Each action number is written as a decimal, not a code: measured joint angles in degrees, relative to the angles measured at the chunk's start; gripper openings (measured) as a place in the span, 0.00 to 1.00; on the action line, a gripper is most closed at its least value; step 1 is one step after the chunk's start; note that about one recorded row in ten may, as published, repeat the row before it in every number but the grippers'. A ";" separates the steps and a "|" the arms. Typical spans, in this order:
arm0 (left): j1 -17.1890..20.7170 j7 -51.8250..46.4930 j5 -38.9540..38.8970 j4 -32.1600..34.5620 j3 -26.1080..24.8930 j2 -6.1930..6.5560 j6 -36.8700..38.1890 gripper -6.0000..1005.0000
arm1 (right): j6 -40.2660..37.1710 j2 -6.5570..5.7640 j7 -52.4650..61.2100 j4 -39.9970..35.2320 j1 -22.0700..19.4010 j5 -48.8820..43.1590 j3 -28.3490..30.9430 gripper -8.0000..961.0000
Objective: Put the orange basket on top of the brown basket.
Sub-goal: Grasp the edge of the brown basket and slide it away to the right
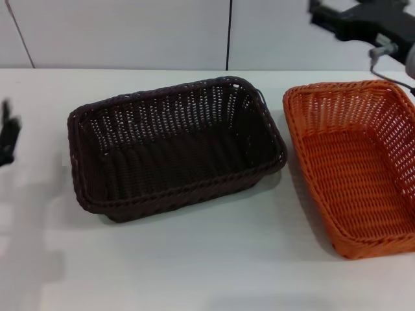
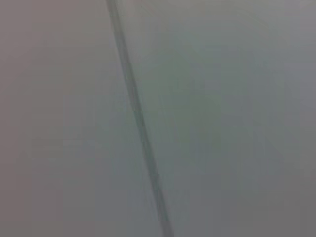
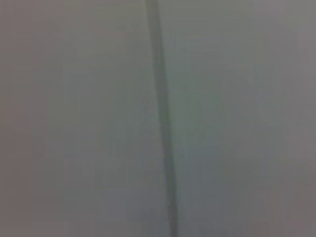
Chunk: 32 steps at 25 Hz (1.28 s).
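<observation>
The brown basket (image 1: pixel 175 146) sits empty on the white table (image 1: pixel 194 259) in the middle of the head view. The orange basket (image 1: pixel 355 162) sits empty to its right, partly cut off by the right edge, a small gap between the two. My right gripper (image 1: pixel 350 19) is a dark shape at the top right, above and behind the orange basket's far rim. My left gripper (image 1: pixel 8 139) shows only as a dark sliver at the left edge, well left of the brown basket. Both wrist views show only a pale wall with a dark seam.
A white panelled wall (image 1: pixel 130 32) with vertical seams stands behind the table. A grey cable (image 1: pixel 382 61) hangs from the right arm near the orange basket's far right corner. Bare table surface lies in front of both baskets.
</observation>
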 joint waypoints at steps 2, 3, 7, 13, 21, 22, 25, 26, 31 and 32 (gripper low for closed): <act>-3.85 -3.44 -10.81 11.09 0.42 -0.18 0.67 0.82 | -13.63 0.37 -1.93 -5.41 1.28 -0.87 3.28 0.87; -5.50 -4.77 -14.20 15.37 0.54 -0.22 1.14 0.82 | -20.89 0.76 -3.43 -8.17 2.25 -0.85 5.30 0.87; -8.73 -9.26 -18.87 24.00 0.45 -0.35 2.60 0.82 | -59.01 5.35 -15.17 -16.87 8.80 0.40 18.87 0.87; -8.98 -10.15 -20.93 25.51 -1.15 -0.19 2.63 0.82 | -85.96 9.30 -26.37 -18.03 15.23 0.48 32.46 0.87; -9.66 -10.03 -24.35 26.94 -1.42 -0.20 2.34 0.82 | -103.33 8.86 -29.42 -19.79 15.48 0.12 35.68 0.87; -9.66 -10.03 -24.35 26.94 -1.42 -0.20 2.34 0.82 | -104.64 8.94 -29.74 -20.05 15.32 0.11 35.70 0.87; -9.67 -9.85 -25.18 26.99 -1.42 -0.24 2.31 0.82 | -107.37 9.16 -30.35 -19.86 15.02 0.00 35.64 0.87; -9.70 -9.80 -25.35 26.99 -1.41 -0.27 2.30 0.82 | -107.99 9.21 -30.59 -19.62 14.87 -0.03 35.48 0.87; -9.80 -9.70 -26.10 27.02 -1.34 -0.29 1.87 0.82 | -108.51 9.53 -32.51 -18.43 13.73 -2.03 34.61 0.87; -9.81 -9.69 -26.18 27.02 -1.23 -0.29 1.81 0.82 | -108.41 9.57 -32.76 -18.04 13.67 -2.51 34.54 0.87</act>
